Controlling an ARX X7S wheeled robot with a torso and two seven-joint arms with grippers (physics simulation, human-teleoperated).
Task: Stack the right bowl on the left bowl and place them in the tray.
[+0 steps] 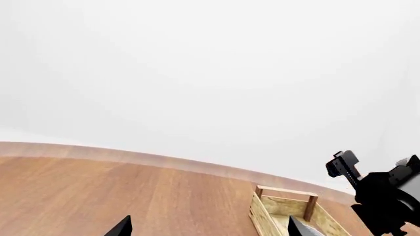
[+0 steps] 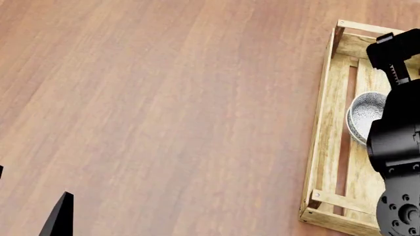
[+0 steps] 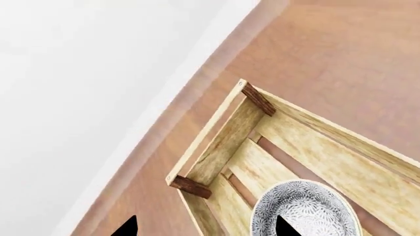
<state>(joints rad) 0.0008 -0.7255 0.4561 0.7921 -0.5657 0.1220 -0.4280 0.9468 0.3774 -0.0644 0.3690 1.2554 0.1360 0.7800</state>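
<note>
- The tray (image 2: 319, 147), a light-wood slatted crate, sits on the brown wooden table (image 2: 164, 108) at the right of the scene, its long side running near to far.
- Inside it lie the stacked bowls (image 2: 362, 115), grey-white with a fine pattern, one nested in the other; two rims show at the left edge of the stack in the head view. They rest on the floor slats around the middle of the crate's length.
- The right arm (image 2: 397, 147) hangs over the tray and hides the right side of the bowls.
- The right gripper (image 3: 204, 227) is released: in its wrist view two dark fingertips stand well apart, one over the bowls (image 3: 306, 210), the other over the table just outside the crate's end wall (image 3: 208, 147). Nothing sits between them.
- The left gripper (image 1: 208, 227) is also released and empty; its fingertips stand wide apart above the bare table at the near left, well away from the tray (image 1: 276, 212).
- A pale wall (image 1: 210, 73) rises beyond the table's far edge.
</note>
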